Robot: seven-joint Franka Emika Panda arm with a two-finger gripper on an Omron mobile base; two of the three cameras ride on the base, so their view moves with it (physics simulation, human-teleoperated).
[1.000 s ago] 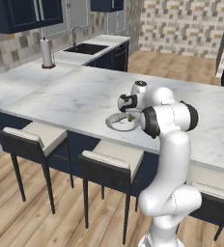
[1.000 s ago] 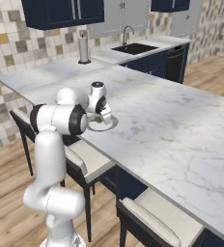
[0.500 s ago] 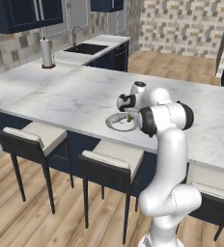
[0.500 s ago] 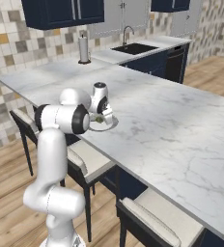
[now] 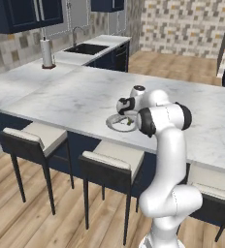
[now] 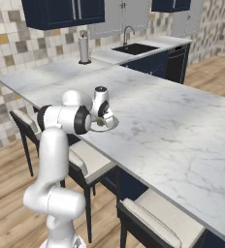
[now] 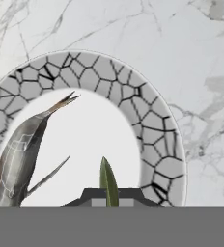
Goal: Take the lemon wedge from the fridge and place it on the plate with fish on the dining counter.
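Note:
In the hand view the lemon wedge [image 7: 108,177] is a narrow olive-green sliver standing up between my dark fingertips, and my gripper [image 7: 111,198] is shut on it. Right beneath lies the plate [image 7: 152,125], pale with a cracked-pattern rim, and a grey fish [image 7: 22,154] rests on its left half. The base views show my gripper [image 5: 126,107] [image 6: 103,114] pointing down just over the plate [image 5: 113,125] [image 6: 110,127], near the front edge of the dining counter [image 5: 61,97] [image 6: 182,126]. The fridge is out of view.
Pale-seated stools [image 5: 34,135] [image 5: 112,162] stand below the counter's front edge. At the back, the worktop carries a sink with tap [image 5: 88,48] and a paper towel holder [image 5: 47,53]. Navy cabinets [image 6: 61,9] hang above.
The arm has shifted only slightly; the gripper stays over the plate with the wedge still held.

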